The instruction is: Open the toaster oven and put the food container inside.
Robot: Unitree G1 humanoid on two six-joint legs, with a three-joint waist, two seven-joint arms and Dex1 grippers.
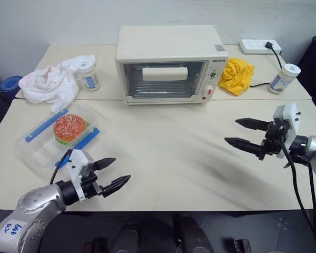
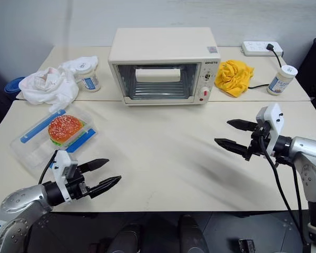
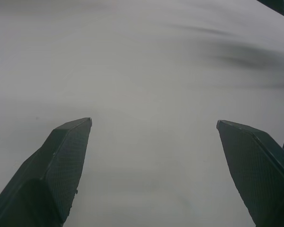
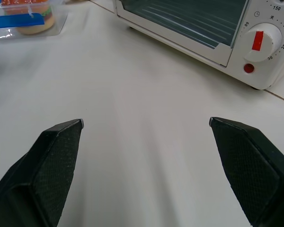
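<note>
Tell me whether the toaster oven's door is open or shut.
Shut. The boxy cream-white toaster oven has its glass-windowed front door upright and flush with the front, its white bar handle across the top of the window.

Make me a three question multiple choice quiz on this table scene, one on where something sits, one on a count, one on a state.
1. Where is the food container?
A. inside the oven
B. on the table, near the left end effector
C. on top of the oven

2. How many small white jars stand on the table?
A. one
B. two
C. four

3. How is the oven door?
A. shut
B. fully open
C. taken off

Answers:
1 B: the container lies on the table just beyond the left end effector, which is open and apart from it.
2 B: one jar stands left of the oven, another jar far right.
3 A: the door stands upright against the front, its handle across the window.
</note>
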